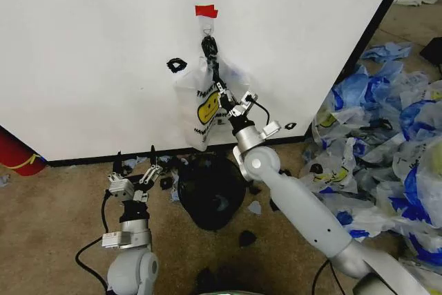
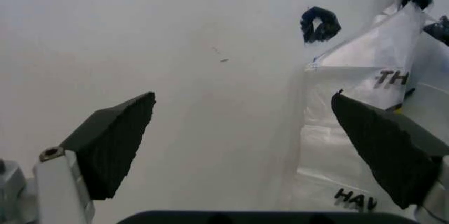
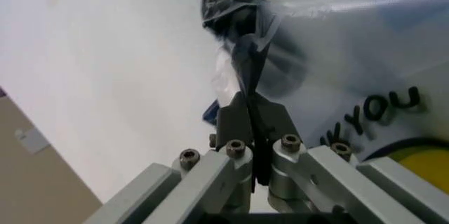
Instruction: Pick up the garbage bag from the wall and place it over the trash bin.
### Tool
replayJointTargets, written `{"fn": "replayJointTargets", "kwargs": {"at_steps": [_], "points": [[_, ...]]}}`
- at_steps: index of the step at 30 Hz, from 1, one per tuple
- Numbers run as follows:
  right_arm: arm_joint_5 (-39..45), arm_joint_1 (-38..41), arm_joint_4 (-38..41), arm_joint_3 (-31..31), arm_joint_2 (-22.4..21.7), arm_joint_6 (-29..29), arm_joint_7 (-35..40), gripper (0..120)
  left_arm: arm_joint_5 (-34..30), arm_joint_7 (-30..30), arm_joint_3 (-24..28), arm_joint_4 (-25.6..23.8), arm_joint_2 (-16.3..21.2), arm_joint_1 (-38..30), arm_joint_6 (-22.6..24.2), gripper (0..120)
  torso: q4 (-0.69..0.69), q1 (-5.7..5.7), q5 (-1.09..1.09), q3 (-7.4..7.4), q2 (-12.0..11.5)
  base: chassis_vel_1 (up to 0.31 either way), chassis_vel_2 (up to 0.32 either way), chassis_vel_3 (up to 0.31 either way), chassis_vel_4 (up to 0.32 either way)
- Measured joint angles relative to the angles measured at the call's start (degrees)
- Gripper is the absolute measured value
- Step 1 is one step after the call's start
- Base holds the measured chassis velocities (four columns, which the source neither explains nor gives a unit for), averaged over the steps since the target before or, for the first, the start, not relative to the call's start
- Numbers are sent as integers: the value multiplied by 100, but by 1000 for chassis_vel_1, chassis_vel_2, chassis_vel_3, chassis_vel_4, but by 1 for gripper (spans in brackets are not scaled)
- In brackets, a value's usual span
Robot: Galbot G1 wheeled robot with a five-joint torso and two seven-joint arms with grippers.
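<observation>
Right gripper (image 1: 222,94) clamps the hanging garbage bag's (image 1: 200,112) handle below the wall (image 1: 90,53) hook for lift-off; left gripper (image 1: 133,169), jaws spread, waits low at left.

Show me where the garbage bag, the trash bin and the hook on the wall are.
garbage bag (image 1: 207,108): head view, on the yellow smiley print.
trash bin (image 1: 210,195): head view, on its dark inside, below the bag.
hook (image 1: 208,30): head view, on the small hook under the red tape, where the bag's handles hang.
</observation>
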Motion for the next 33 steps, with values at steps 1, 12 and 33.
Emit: {"fn": "replayJointTargets", "kwargs": {"at_steps": [1,12,33], "points": [[-36,-37,57,-25,-44,3,0,0,-3,0,2,7,5,-5,0,99,0,0,0,0,0,0,0,0,0],[-458,-461,539,-144,-450,109,77,0,-46,-19,10,57,102,-52,-3,100,0,0,0,0,0,0,0,0,0],[-963,-1716,1773,23,-1555,307,136,0,-126,-28,93,140,290,-146,27,99,0,0,0,0,0,0,0,0,0]]}}
